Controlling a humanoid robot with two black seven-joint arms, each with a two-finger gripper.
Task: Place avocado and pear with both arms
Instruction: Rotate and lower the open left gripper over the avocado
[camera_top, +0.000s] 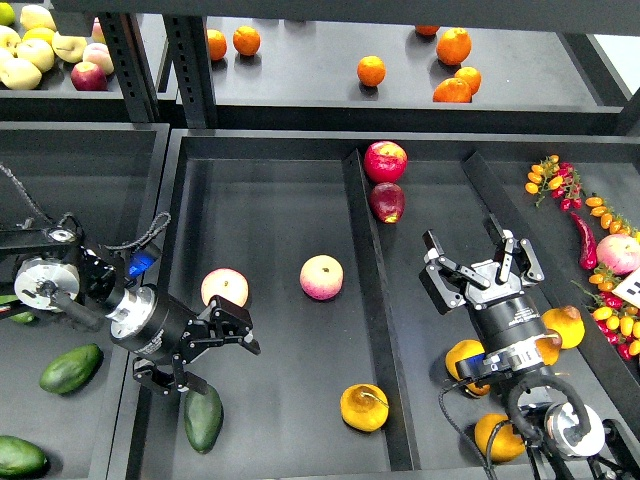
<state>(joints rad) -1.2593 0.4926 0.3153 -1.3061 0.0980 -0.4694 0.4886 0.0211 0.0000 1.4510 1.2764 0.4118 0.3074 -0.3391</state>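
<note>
Bright overhead light, glossy fruit glare, soft shadows, sharp focus

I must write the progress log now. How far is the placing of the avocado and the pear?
Both fruits seem already placed: the avocado and the pear lie in the middle tray. Nothing is in hand: the left gripper and the right gripper are open and empty. Only pulling the arms back seems left.
</note>
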